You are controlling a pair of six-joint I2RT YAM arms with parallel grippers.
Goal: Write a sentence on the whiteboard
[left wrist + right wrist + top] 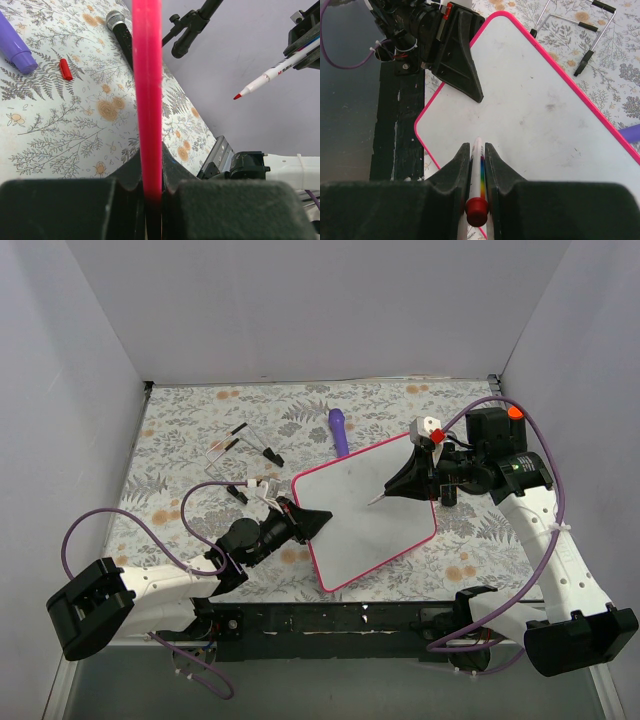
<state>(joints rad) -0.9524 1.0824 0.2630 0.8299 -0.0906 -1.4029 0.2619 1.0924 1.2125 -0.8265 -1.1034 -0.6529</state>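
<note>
Left gripper (322,523) pinched on the pink frame of the whiteboard (365,525) at its left edge | board held up above mid-table (180,450), toward the near edge | right gripper (393,490) clamps a red-tipped marker (272,75), its tip clear of the board.

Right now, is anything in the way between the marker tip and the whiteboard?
Nothing visible. The marker in the right gripper points at the bare whiteboard with only air between. The left gripper clamps the board's edge, off to the side of the tip.
</note>
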